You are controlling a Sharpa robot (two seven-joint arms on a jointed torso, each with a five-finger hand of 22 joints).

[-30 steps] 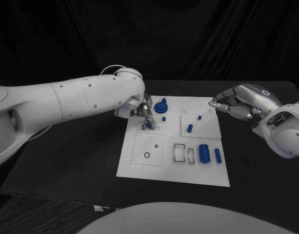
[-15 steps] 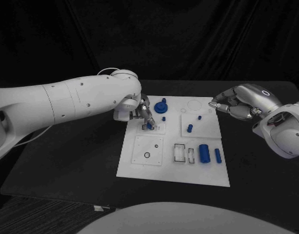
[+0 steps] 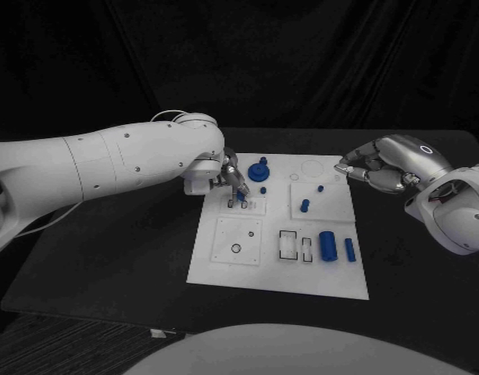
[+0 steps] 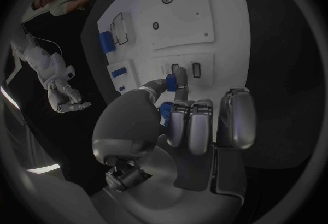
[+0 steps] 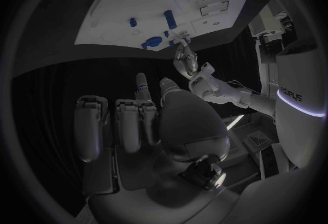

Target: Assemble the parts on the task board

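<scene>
Our left hand (image 3: 230, 181) pinches a small blue part (image 4: 168, 83) between thumb and fingertip, low over the task board (image 3: 228, 262) near its far-left corner | our right hand (image 3: 377, 168) curls closed on nothing, off the board's far-right corner | big blue cylinder (image 3: 327, 244) lies near the board's front-right.

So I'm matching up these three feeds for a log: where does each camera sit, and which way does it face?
Head view: on the robot's head, looking down at the task board; both white arms come in, left hand and right hand.
Left wrist view: behind the left hand, facing the board.
Right wrist view: behind the right hand, facing the board from off its edge.
All three share the board; the right wrist view also shows the left hand.
</scene>
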